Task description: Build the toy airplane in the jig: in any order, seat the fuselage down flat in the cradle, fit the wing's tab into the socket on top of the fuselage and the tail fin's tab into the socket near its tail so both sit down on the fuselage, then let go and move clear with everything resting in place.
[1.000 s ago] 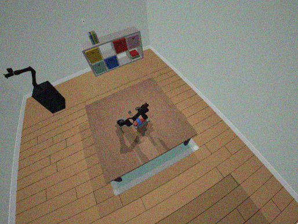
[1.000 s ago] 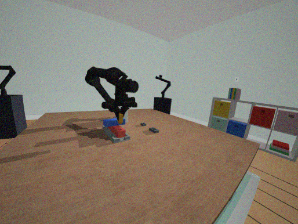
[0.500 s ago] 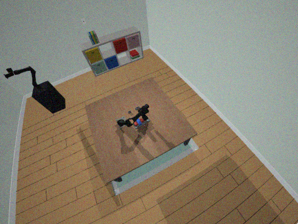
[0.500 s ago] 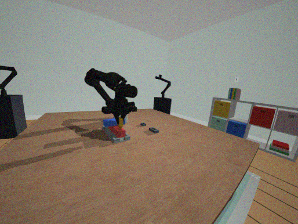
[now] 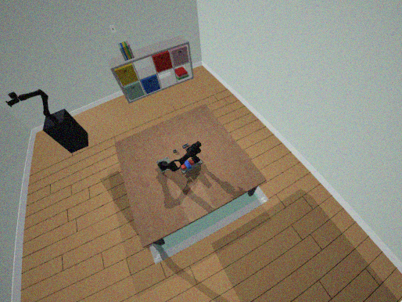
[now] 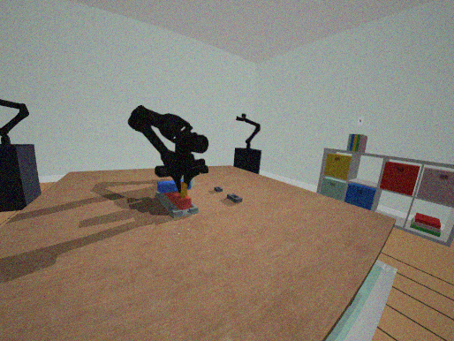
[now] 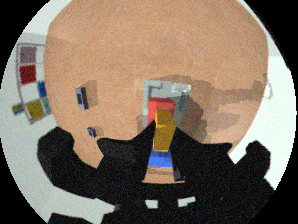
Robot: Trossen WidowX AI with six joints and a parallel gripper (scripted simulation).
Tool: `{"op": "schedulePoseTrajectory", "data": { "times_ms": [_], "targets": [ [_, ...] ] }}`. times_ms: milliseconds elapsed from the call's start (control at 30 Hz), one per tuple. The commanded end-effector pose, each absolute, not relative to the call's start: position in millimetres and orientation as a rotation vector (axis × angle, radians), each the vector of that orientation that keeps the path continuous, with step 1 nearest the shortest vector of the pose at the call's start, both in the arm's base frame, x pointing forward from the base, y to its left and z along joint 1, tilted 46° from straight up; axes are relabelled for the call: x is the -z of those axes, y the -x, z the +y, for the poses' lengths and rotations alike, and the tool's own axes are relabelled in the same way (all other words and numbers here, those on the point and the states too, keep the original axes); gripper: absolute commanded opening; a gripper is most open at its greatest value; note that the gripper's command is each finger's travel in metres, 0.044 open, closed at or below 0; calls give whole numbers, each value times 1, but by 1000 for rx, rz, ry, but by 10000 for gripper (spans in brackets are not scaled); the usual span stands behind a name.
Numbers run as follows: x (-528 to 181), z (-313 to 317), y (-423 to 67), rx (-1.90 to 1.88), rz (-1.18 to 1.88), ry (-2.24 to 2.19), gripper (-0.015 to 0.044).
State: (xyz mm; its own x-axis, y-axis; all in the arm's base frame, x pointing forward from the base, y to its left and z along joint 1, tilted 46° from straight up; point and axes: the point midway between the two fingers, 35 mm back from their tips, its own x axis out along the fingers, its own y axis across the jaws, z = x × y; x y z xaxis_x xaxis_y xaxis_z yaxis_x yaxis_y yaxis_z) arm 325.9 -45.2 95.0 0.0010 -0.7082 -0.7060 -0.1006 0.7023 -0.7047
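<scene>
The red fuselage [image 6: 182,202] [image 7: 161,104] [image 5: 183,167] lies in the grey jig [image 6: 177,214] [image 7: 146,96]. The blue wing [image 6: 167,185] [image 7: 160,159] [image 5: 188,163] lies across the fuselage, partly hidden by the gripper. My gripper [image 6: 181,189] [image 7: 160,123] points down over the fuselage, shut on the yellow tail fin [image 6: 185,190] [image 7: 162,141]. The fin is upright, its lower end at or just above the fuselage top near one end. Whether its tab is in the socket cannot be seen.
Two small dark blocks [image 6: 234,198] [image 7: 82,98] lie on the table [image 6: 247,265] to one side of the jig; the smaller block [image 6: 218,189] [image 7: 92,132] is farther back. A pale grey piece [image 6: 191,183] shows partly behind the gripper.
</scene>
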Motion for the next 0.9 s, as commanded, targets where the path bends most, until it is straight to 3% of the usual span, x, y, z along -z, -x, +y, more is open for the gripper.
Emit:
{"op": "schedulePoseTrajectory", "data": {
  "times_ms": [0,100,433,633,867],
  "targets": [
    [-95,-45,-326,543,1519,693,0],
    [-95,-45,-326,543,1519,693,0],
    [-95,-45,-326,543,1519,693,260],
    [-97,-43,-326,543,1518,693,260],
    [-156,18,-325,528,1500,700,260]
  ]
}}
